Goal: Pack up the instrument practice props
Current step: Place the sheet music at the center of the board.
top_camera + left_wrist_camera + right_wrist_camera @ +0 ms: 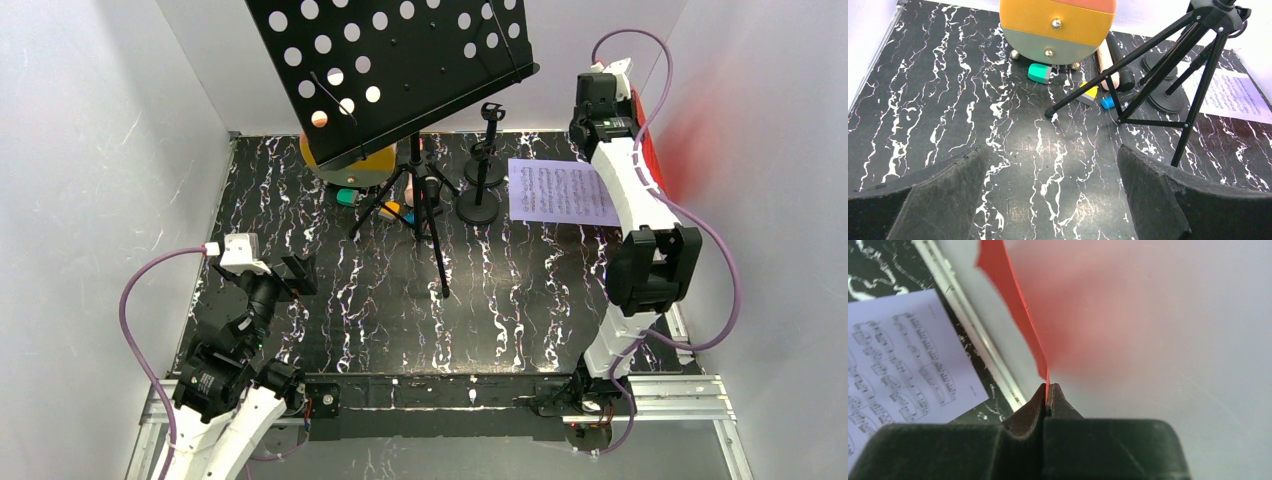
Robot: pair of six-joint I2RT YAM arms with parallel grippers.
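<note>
The red page [1015, 305] sits clamped between the right jaws.

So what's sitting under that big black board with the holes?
Under the music rack stand its tripod legs, beside a striped drawer box, small coloured blocks and two microphone holders. From above, the rack hides most of the box.

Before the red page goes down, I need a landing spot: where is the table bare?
Bare: the tabletop between the tripod legs and the arm bases, and the strip ahead of the left gripper. Crowded: the back, around mic holders and white sheet-music page.
</note>
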